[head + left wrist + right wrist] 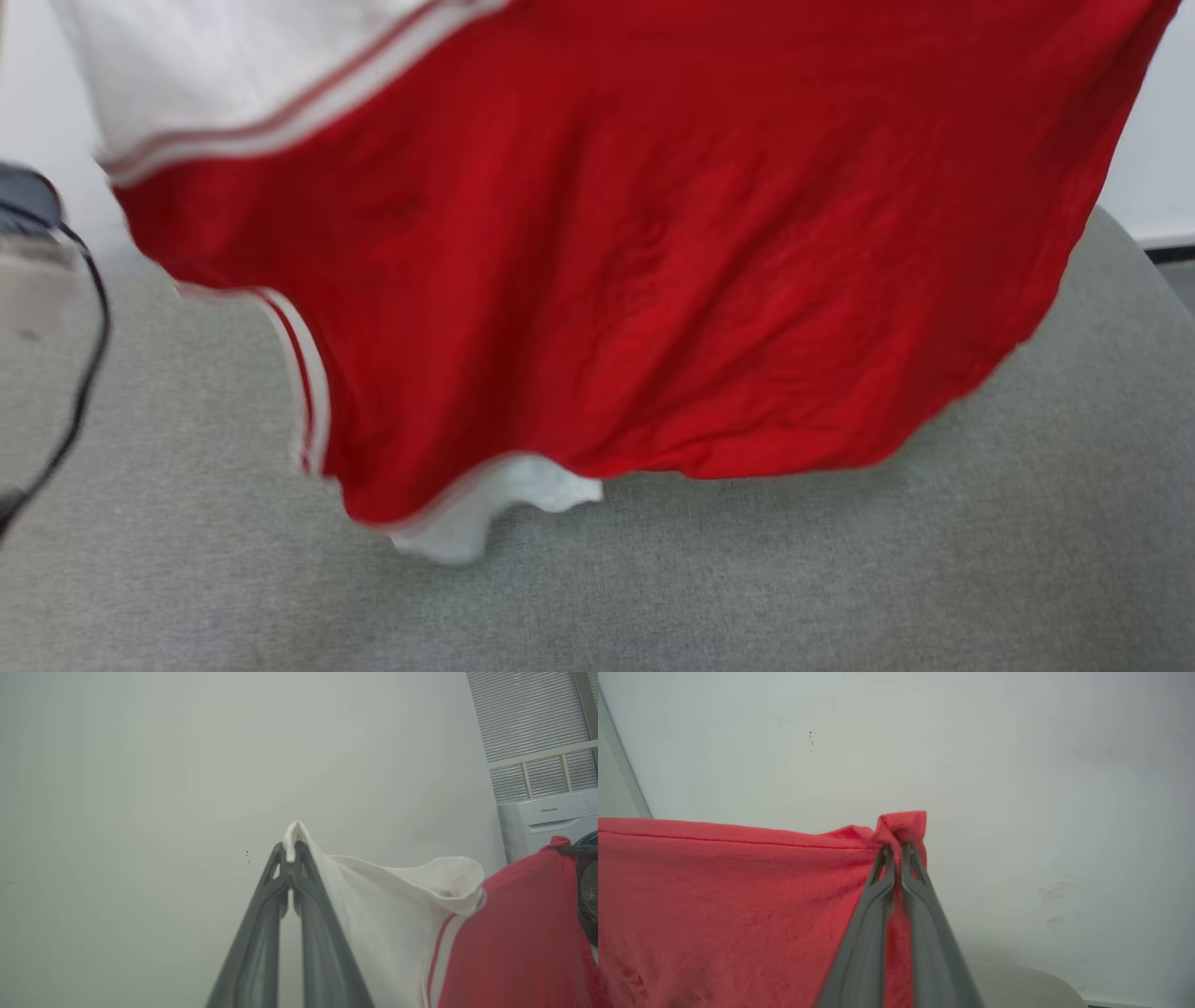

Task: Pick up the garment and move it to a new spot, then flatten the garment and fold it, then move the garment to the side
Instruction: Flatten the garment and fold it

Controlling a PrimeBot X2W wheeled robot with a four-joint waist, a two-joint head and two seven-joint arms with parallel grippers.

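The left end effector [290, 851] is seen clenched on a small fold at the edge of a white sleeve [397, 914], only a tip of cloth standing above the closed fingers. The right end effector [896, 851] is likewise clamped shut, on a bunched red corner of the same jersey T-shirt [653, 233]. Between the two grips the garment is held up in the air, its red body spread broadly in front of the head camera. Its lower edge hangs low over the grey fabric-covered worktop [840, 579], and whether it touches cannot be told. A second white sleeve [485, 523] dangles below the red hem, close to the surface or resting on it. A pale wall [140, 788] and a white washing machine [546, 816] are seen beyond. The transfer to a new spot is judged to be under way. Both pinches are shallow, so cloth could be pulled free by a quick swing or by too wide a spread of the arms. The dangling sleeve could be trapped and creased beneath the body when the jersey is lowered. Because a sleeve and a body corner are gripped, an askew lay is likely.
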